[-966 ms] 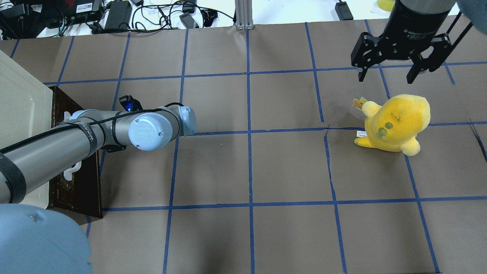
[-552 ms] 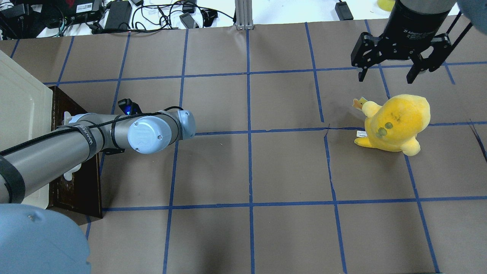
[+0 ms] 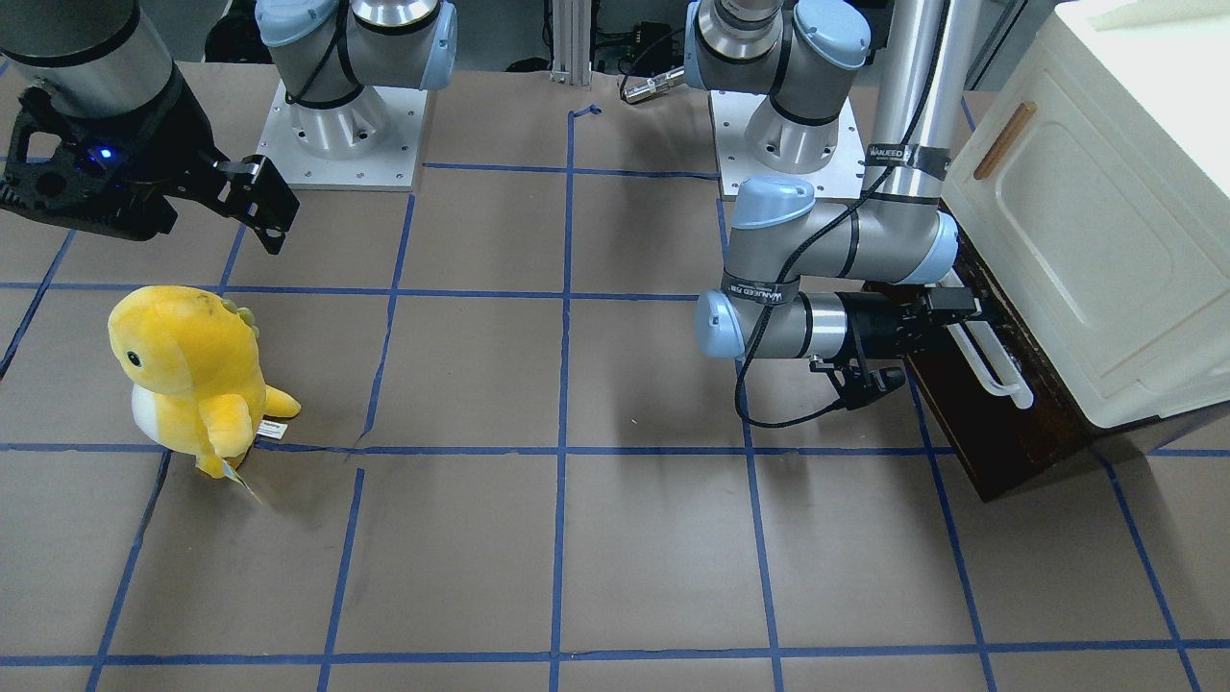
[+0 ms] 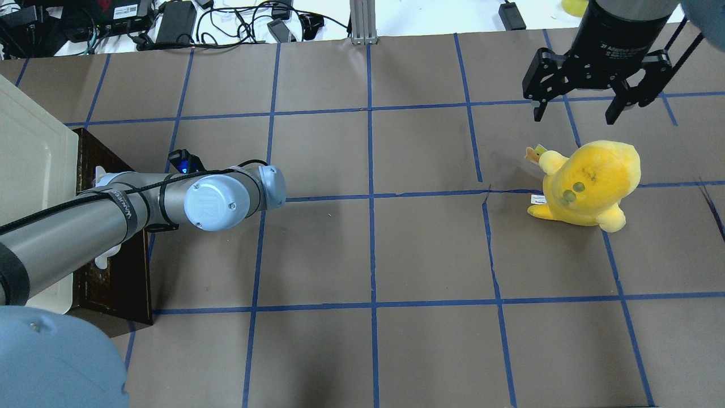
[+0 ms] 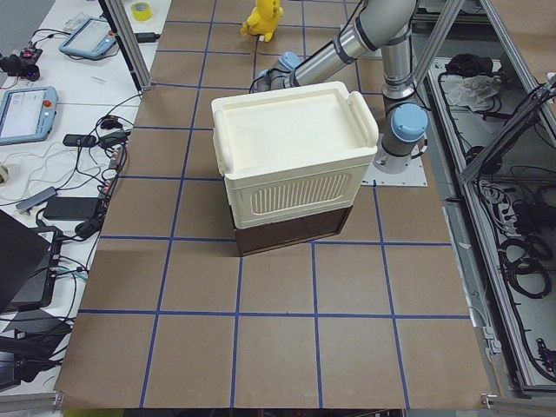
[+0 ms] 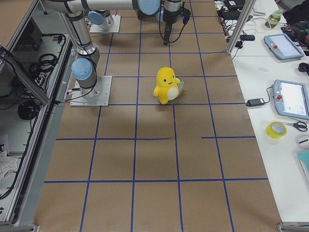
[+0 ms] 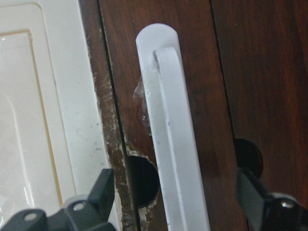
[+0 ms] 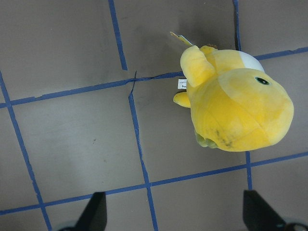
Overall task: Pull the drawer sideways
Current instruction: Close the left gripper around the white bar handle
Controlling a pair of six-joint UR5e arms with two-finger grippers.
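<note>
At the left end of the brown gridded surface (image 4: 396, 255), a cream cabinet (image 3: 1105, 240) is seen, with the drawer (image 3: 999, 437) set beneath it. A yellow plush toy (image 4: 589, 181) is overhung by the right pincer (image 4: 573, 116), spread wide and empty. The drawer's white bar handle (image 7: 173, 144) is straddled, untouched, by the wide-spread left pincer (image 7: 175, 202).

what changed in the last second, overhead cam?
The left gripper moved closer to the drawer, toward the overhead view's left. It is open, with a finger on either side of the handle, and has not closed on it. Nothing was gripped or released. The drawer, plush and open right gripper stayed put.
</note>
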